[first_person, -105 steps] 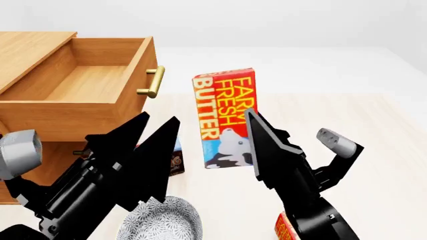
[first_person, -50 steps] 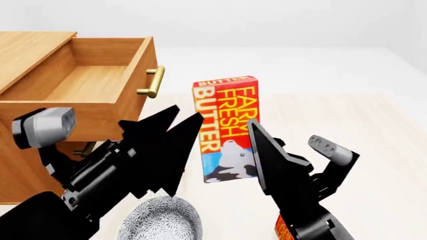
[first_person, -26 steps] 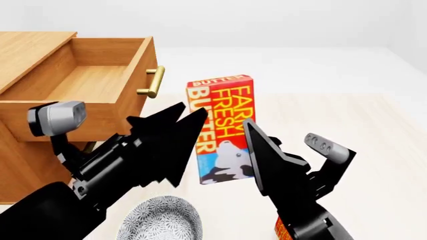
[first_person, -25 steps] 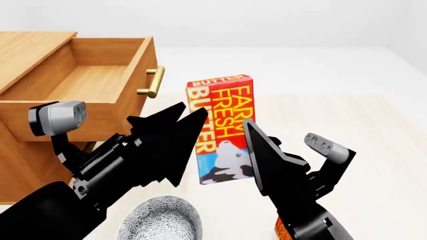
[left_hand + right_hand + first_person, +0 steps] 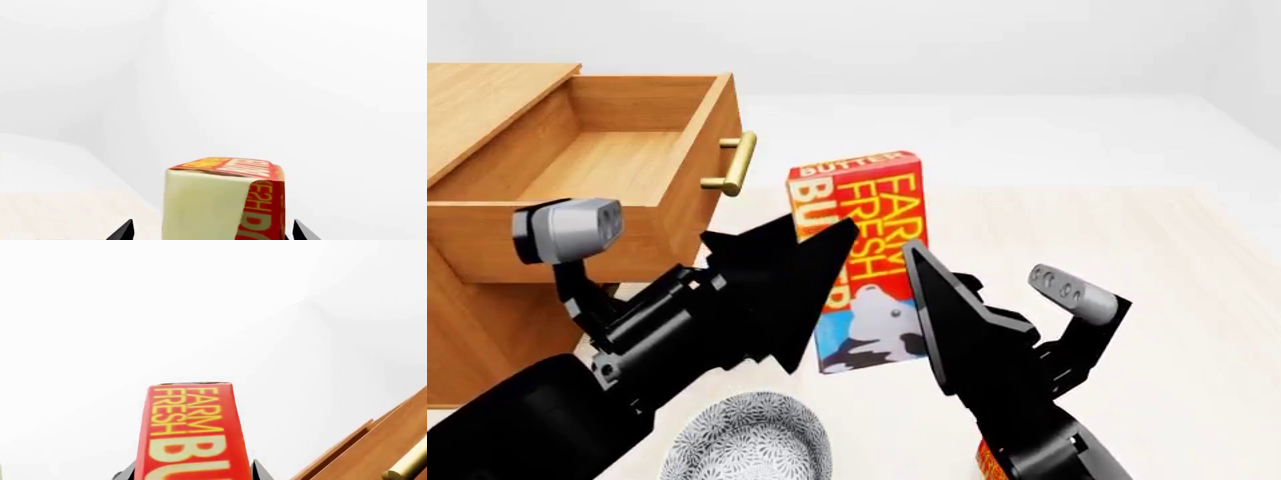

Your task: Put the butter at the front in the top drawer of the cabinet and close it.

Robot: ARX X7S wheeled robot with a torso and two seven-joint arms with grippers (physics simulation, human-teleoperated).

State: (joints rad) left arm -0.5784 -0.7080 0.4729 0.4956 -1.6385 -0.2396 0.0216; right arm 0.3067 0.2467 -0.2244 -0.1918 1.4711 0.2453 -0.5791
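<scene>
One butter (image 5: 868,262) in right pincer (image 5: 914,300), top drawer (image 5: 601,180) open

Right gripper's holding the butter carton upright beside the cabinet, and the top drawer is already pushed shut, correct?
Not quite. The top drawer is pulled open and empty, as the head view shows. The rest holds: the right gripper holds the butter carton upright beside the cabinet.

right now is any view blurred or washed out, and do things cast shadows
Head view: sharp, flat even light, only faint shading inside the top drawer. Left wrist view: butter crisp against a blank white haze. Right wrist view: its lettering is sharp, background near pure white, no glare.
</scene>
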